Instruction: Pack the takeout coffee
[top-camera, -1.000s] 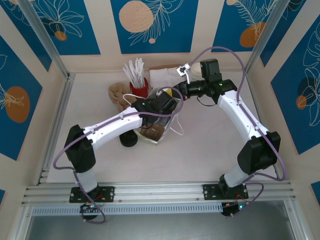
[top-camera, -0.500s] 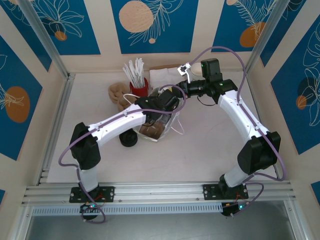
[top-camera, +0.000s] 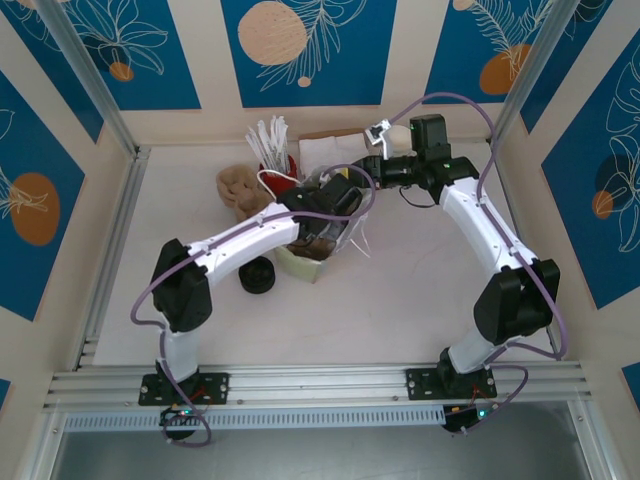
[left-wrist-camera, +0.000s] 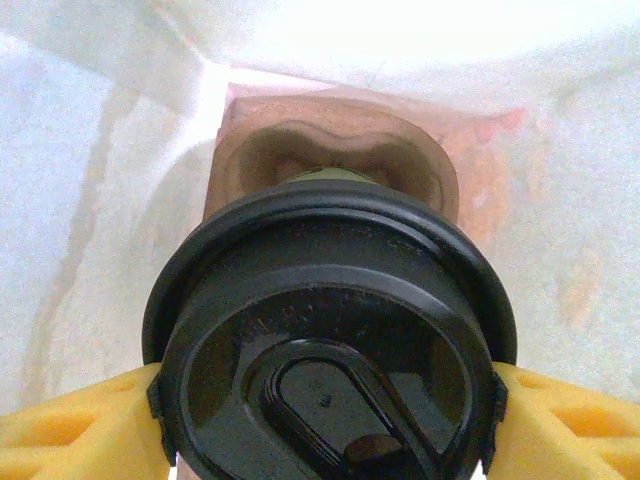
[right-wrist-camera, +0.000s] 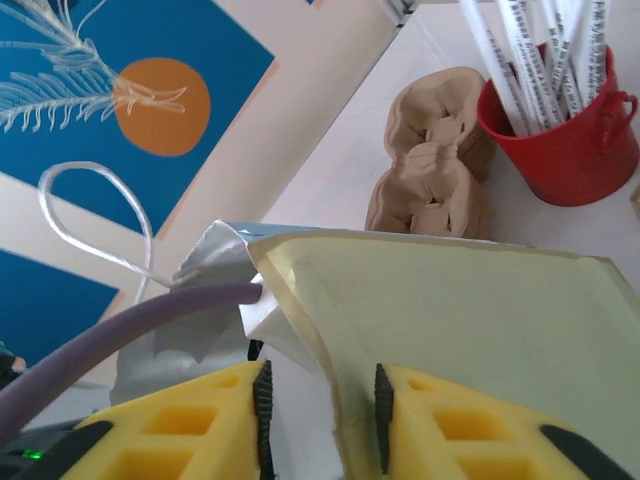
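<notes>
– Two arms in the overhead view: where do they reach?

– Both reach to the paper bag (top-camera: 300, 263) in the middle of the table. The left gripper (top-camera: 325, 205) is sunk into its mouth from above, and the right gripper (top-camera: 368, 172) sits at the bag's far rim. I cannot tell how either pair of jaws stands from up here. A loose black lid (top-camera: 257, 275) lies just beside the bag on the left arm's side. A red bucket (top-camera: 277, 165) of wrapped straws and a stack of brown cup carriers (top-camera: 238, 190) stand behind.

– And the left wrist camera?

– The takeout coffee (left-wrist-camera: 330, 340) is inside the bag, between its pale walls, with the lid toward the lens. The left gripper (left-wrist-camera: 325, 415) presses a yellow finger (left-wrist-camera: 70, 430) against each side of the lid's rim, so it holds the cup. Below the cup, a brown carrier (left-wrist-camera: 330, 165) lies on the bag's floor. Whether the cup touches it, I cannot tell.

– The right wrist?

– The right gripper (right-wrist-camera: 320, 420) has its jaws narrowly apart. The bag's rim runs between the pads with a gap beside it, so it is not pinched. A white handle loop (right-wrist-camera: 90, 215) curls up nearby, and the bucket and carriers stand beyond.
</notes>
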